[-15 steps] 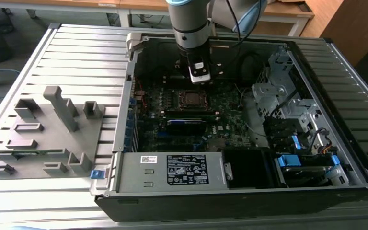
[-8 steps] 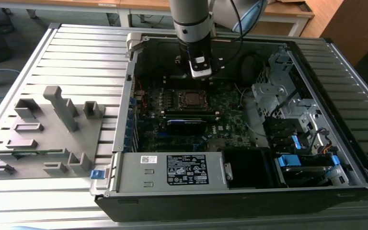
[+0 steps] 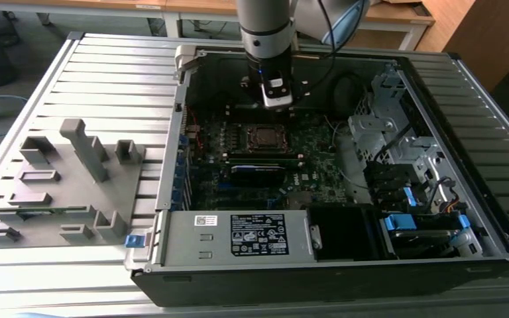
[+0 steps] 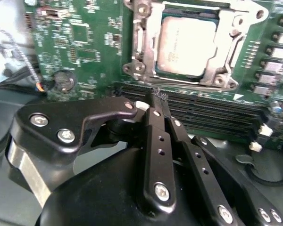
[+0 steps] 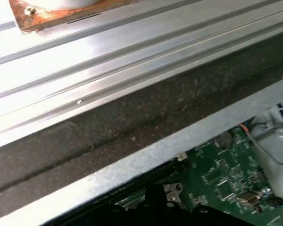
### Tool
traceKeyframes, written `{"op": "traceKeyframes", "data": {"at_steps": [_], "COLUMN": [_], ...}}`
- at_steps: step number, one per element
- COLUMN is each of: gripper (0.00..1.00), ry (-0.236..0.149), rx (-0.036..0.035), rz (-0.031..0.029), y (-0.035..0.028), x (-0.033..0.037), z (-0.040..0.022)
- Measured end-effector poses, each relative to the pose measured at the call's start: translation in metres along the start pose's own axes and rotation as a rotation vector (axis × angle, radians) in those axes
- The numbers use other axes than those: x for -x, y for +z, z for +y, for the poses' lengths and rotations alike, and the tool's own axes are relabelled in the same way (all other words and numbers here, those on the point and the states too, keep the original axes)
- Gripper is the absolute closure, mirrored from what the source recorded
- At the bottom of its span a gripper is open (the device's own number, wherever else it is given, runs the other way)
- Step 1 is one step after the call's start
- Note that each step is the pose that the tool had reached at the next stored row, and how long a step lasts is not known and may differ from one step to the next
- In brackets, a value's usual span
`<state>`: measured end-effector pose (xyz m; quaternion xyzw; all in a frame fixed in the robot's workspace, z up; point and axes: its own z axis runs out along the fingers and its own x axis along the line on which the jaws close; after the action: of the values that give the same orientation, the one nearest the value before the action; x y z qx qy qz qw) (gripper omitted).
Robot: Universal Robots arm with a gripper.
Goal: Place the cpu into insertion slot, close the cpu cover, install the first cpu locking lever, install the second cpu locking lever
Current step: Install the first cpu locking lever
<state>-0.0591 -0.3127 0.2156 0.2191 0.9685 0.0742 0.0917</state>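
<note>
Open computer case lies flat on a ribbed metal table. Arm comes down from above into the case, gripper hanging over the green board, just beyond the socket on the far side in the exterior view, not touching it.

In the second wrist view the gripper fingers are pressed together, tips meeting w/ nothing between them. Tips sit above the memory slots, just short of the socket.

The chip is already seated in the socket: grey metal top showing through the window of the silver cover frame, which lies flat down around it. Whether the side levers are latched, can't tell.

Exterior view's left: grey plastic holder w/ posts and slots on the table, right beside the case. Power supply box w/ label at near edge of case; drive bays w/ blue tabs on the exterior view's right.

First wrist view: case's metal edge, table ribs beyond it, corner of the green board.
</note>
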Motion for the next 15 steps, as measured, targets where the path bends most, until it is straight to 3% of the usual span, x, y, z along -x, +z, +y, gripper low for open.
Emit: {"op": "traceKeyframes", "data": {"at_steps": [1, 2, 6, 7, 8, 9, 13, 14, 15], "gripper": [0.90, 0.90, 0.90, 0.90, 0.90, 0.90, 0.90, 0.90, 0.90], "ry": [0.001, 0.001, 0.001, 0.001, -0.001, -0.004, -0.018, -0.021, -0.023], "rx": [-0.0051, -0.0059, -0.0063, -0.0078, -0.0150, -0.0287, -0.0950, -0.1072, -0.1146], "rz": [0.0101, 0.0116, 0.0125, 0.0117, 0.0086, 0.0026, -0.0248, -0.0293, -0.0310], "y": [0.0001, 0.0000, 0.0001, 0.0001, 0.0001, 0.0001, 0.0001, 0.0001, 0.0001], "x": [0.0001, 0.0000, 0.0000, 0.0001, 0.0001, 0.0001, 0.0001, 0.0000, 0.0000], "z": [0.0000, 0.0000, 0.0000, 0.0001, 0.0001, 0.0000, 0.0000, 0.0000, 0.0000]}}
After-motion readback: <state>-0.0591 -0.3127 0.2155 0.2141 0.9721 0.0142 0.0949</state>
